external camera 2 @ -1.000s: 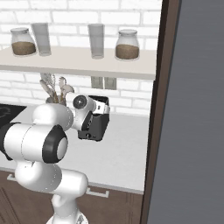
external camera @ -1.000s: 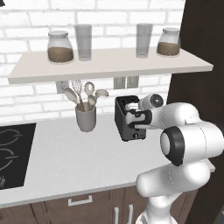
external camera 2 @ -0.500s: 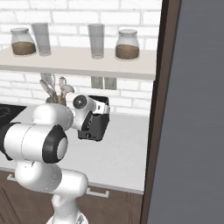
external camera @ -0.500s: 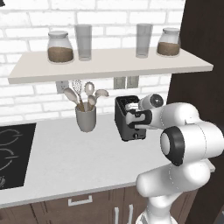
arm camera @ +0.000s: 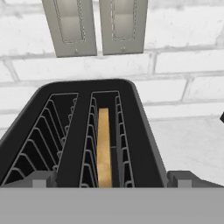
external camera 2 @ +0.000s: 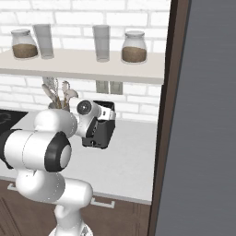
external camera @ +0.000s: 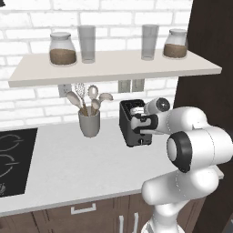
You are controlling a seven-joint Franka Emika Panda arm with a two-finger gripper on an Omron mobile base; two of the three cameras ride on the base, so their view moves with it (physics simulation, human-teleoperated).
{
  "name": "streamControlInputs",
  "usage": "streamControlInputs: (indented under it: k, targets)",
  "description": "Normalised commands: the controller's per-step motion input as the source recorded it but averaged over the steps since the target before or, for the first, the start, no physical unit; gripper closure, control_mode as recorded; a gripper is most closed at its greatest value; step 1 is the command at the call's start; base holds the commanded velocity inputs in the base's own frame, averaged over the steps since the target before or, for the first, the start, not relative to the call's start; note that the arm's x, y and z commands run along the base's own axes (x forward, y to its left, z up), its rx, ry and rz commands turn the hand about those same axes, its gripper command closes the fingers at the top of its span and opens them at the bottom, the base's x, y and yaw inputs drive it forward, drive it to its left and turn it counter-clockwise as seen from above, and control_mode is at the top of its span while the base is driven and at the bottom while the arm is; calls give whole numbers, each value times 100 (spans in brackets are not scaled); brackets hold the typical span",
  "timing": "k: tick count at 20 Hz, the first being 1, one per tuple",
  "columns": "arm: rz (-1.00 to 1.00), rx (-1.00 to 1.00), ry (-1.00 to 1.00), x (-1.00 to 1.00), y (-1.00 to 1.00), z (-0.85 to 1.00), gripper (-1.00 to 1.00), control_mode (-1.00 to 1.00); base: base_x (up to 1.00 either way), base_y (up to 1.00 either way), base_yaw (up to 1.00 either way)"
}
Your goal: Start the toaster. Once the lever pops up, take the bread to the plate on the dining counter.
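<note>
The dark grey toaster (external camera: 129, 113) stands on the speckled worktop against the brick wall. My gripper (external camera: 138, 125) is at its narrow front end, level with the top, and also appears in the right base view (external camera 2: 91, 130). In the hand view I look along the toaster (arm camera: 146, 131) from above. The bread (arm camera: 103, 148) sits sunk in the right slot; the left slot is empty. My gripper (arm camera: 112, 180) is open, its fingertips (arm camera: 43, 179) spread narrower than the toaster, holding nothing. The lever is hidden behind my hand. The plate and dining counter are out of view.
A grey utensil cup (external camera: 89, 123) stands left of the toaster, and a black hob (external camera: 11, 154) lies further left. A shelf (external camera: 113, 68) with jars and glasses hangs overhead. Two wall light switches sit behind the toaster. A tall dark panel (external camera 2: 203, 115) rises at the right.
</note>
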Motion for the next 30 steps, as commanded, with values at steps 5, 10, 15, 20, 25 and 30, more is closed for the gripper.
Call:
streamControlInputs:
  k: [5,10,15,20,25,30]
  targets:
    - [0,0,0,0,0,0,-100,-100,0,0,0]
    - [0,0,0,0,0,0,-100,-100,0,0,0]
    - [0,0,0,0,0,0,-100,-100,0,0,0]
    - [0,0,0,0,0,0,-100,-100,0,0,0]
    - [0,0,0,0,0,0,-100,-100,0,0,0]
    - [0,0,0,0,0,0,-100,-100,0,0,0]
